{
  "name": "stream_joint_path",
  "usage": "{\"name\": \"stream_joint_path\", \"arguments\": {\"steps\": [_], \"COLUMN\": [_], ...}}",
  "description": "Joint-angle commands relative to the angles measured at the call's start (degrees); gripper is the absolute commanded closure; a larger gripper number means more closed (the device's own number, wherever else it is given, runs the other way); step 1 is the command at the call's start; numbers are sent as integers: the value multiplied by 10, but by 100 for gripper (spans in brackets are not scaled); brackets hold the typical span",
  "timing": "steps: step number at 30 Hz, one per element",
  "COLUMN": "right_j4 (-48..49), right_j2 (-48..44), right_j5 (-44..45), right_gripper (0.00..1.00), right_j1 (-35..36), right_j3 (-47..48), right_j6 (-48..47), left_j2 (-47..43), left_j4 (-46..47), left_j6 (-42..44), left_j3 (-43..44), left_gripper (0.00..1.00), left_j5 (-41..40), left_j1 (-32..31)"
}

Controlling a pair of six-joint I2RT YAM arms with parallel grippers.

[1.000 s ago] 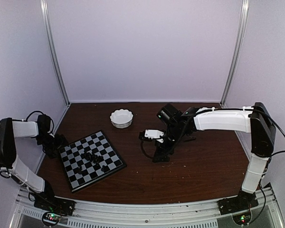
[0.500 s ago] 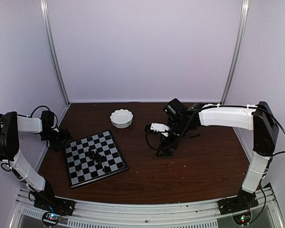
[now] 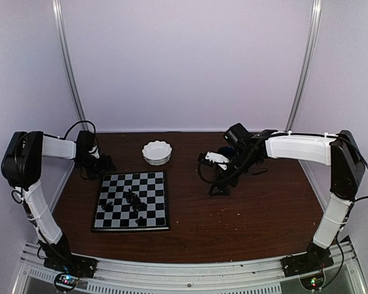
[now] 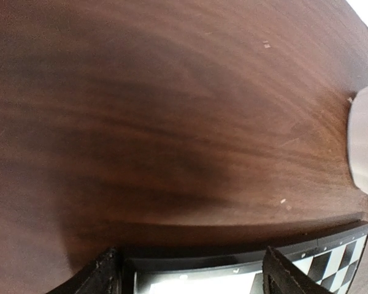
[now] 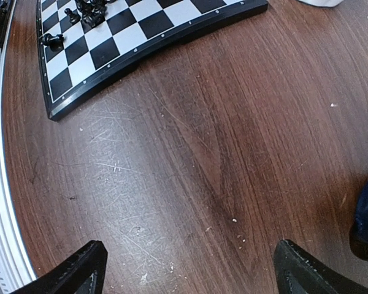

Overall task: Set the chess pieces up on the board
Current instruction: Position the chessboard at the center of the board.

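On the brown table (image 3: 264, 226), the board (image 3: 156, 208) lies left. You will find the chess pieces (image 3: 132, 199) clustered mid-board, apparently none set in rows; all placement is still to do. Left gripper (image 4: 192, 272) spread wide at the board's far edge; right gripper (image 5: 193, 269) open, empty.

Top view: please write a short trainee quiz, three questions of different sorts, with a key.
1. True or false: the chess pieces stand in their starting rows on the board.
2. The right pincer is: A) shut on a piece; B) open above the table; C) resting on the board.
3. Fill in: the left pincer is at the board's far ___ corner.
Key: 1 false, they are bunched near the middle; 2 B; 3 left.
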Motion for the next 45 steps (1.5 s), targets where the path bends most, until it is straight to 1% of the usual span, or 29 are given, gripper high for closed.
{"name": "stream_joint_path", "arguments": {"steps": [1, 8, 18, 24, 30, 39, 45], "right_j4": [8, 10, 13, 16, 18, 20, 22], "right_j2": [-19, -27, -39, -45, -47, -50, -49], "right_j5": [-23, -38, -60, -68, -71, -72, -75], "right_gripper": [2, 2, 2, 2, 2, 2, 2], "right_j1": [-17, -46, -94, -109, -117, -124, -128], "right_j3": [-12, -13, -21, -26, -30, -35, -39], "right_j6": [9, 15, 20, 21, 20, 19, 17], "left_j2": [49, 76, 117, 140, 175, 221, 214], "left_j4": [24, 28, 27, 16, -9, -37, -63], "left_j6": [29, 57, 62, 64, 69, 80, 97], "left_j3": [21, 58, 110, 155, 219, 290, 335], "left_gripper": [20, 20, 22, 22, 22, 22, 22], "left_j5": [37, 39, 44, 50, 51, 60, 61], "left_j1": [-30, -98, -203, -269, -325, -383, -390]}}
